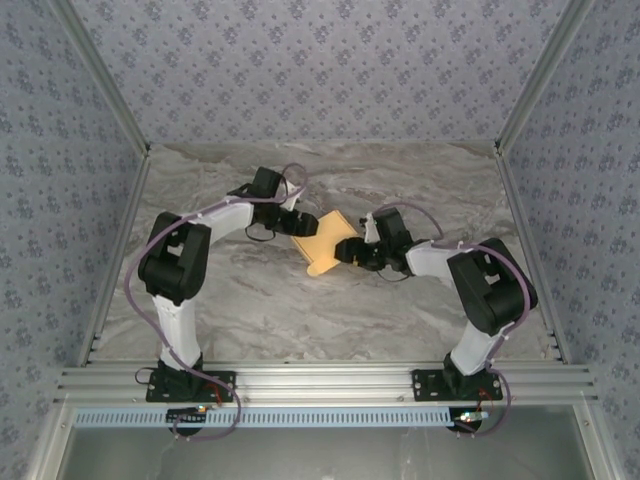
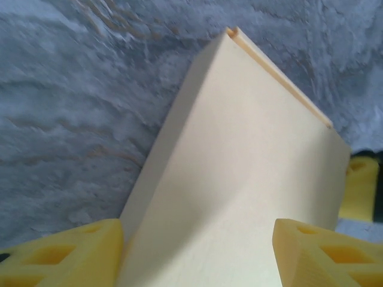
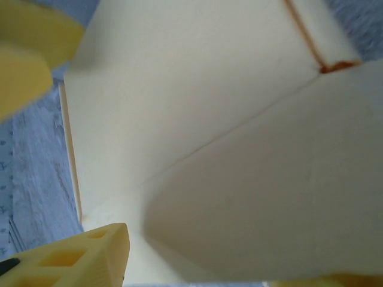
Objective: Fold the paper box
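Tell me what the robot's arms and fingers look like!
The left arm and the right arm look the same. Each has smooth white tube-shaped parts joined by chunky black joints, and stands on a black base. A thin lilac cable loops along each arm. The fingers are bright yellow blocks with little cut-out holes in them.

paper box (image 1: 322,245): 1 | left claw (image 1: 296,226) + right claw (image 1: 349,250): 2 | table (image 1: 260,310): 1
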